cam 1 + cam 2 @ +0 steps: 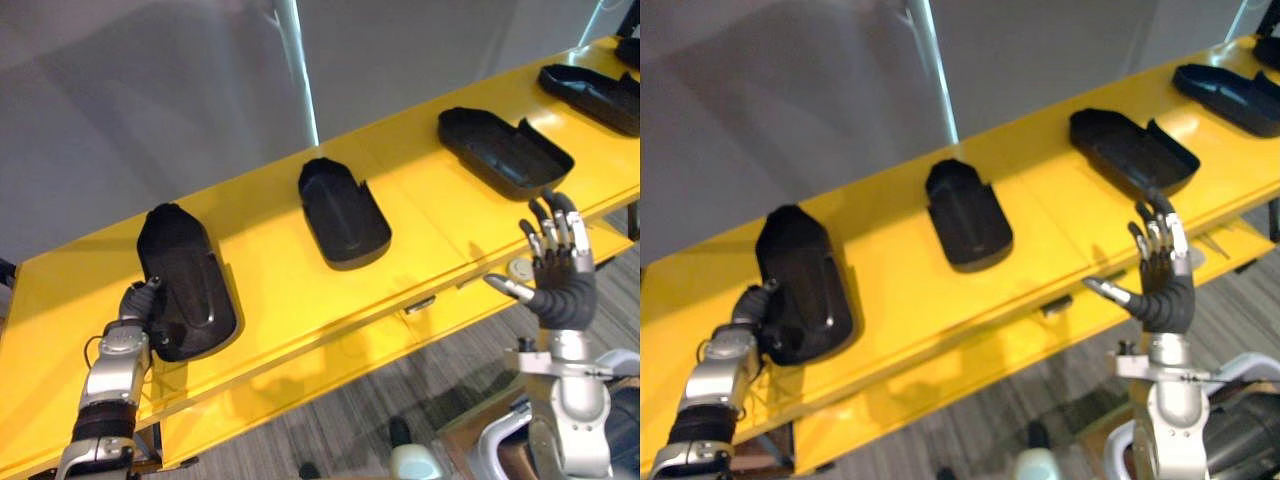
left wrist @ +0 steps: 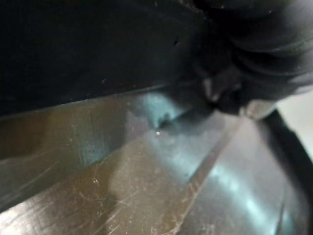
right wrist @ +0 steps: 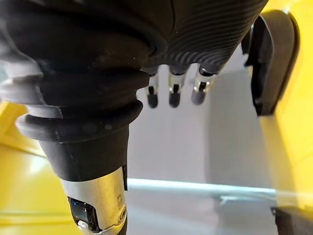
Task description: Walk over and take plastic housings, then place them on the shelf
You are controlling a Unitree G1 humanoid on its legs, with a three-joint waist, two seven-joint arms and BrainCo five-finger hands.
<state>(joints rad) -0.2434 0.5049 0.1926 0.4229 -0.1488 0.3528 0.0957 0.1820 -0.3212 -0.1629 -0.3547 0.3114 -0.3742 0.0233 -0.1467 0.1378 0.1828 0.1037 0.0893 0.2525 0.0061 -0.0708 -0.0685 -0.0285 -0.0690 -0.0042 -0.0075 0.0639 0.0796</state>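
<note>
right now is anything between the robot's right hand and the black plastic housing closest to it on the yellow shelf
Nothing visible. The open right hand is held up in front of the yellow shelf, just short of the black plastic housing, and no object lies between them.

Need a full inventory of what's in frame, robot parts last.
plastic housings: five, black, spaced in a row along the shelf; the rightmost is cut off at the picture's edge
shelf: one, yellow, running across in front of the wall
wall: one, grey, behind the shelf
floor: one, grey carpet, below the shelf
left hand: one, against the near end of the leftmost housing
right hand: one, open, fingers straight up, empty, raised before the shelf's front edge
</note>
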